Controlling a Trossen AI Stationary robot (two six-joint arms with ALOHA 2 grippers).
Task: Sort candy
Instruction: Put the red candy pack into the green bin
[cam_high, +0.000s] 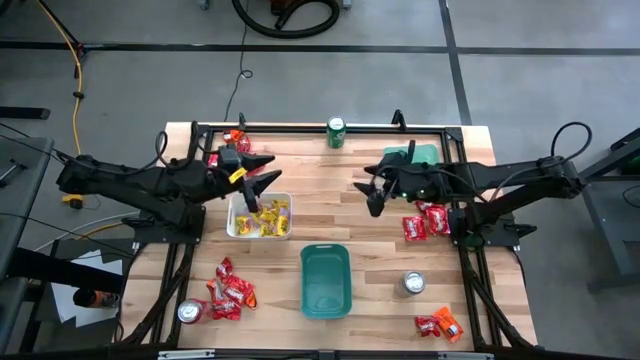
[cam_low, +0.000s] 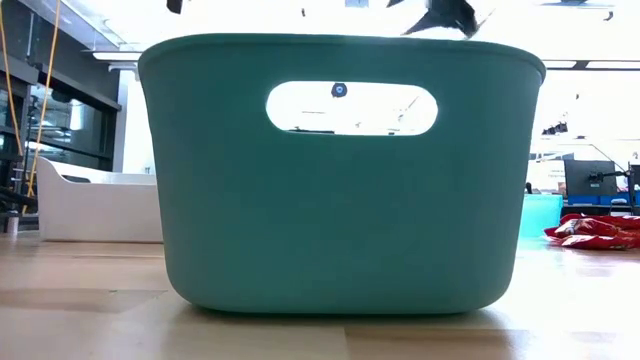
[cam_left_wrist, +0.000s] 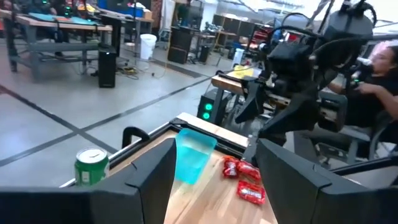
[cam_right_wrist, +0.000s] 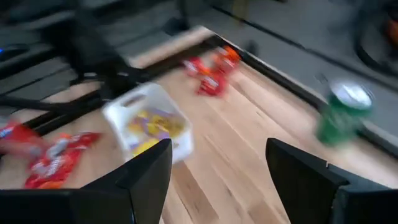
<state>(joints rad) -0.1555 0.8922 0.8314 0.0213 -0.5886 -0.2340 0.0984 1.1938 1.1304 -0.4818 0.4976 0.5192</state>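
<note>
Yellow candy packets (cam_high: 270, 218) lie in a white tray (cam_high: 233, 226), also in the right wrist view (cam_right_wrist: 151, 126). Red packets lie in heaps on the wood: right of centre (cam_high: 425, 220), near left (cam_high: 230, 290), near right (cam_high: 440, 325) and at the far left edge (cam_high: 236, 137). My left gripper (cam_high: 268, 170) is open and empty, above the white tray's far edge. My right gripper (cam_high: 368, 197) is open and empty too, over bare wood left of the right-hand red heap. Both wrist views show the fingers apart with nothing between them (cam_left_wrist: 214, 180) (cam_right_wrist: 217, 174).
A green tray (cam_high: 325, 300) stands at centre near, filling the low view (cam_low: 340, 200). A green can (cam_high: 336, 132) stands at the far edge, one silver can (cam_high: 413, 284) near right, another (cam_high: 190, 311) near left. A teal container (cam_high: 424, 152) sits far right. A person (cam_left_wrist: 379, 68) sits beyond the table.
</note>
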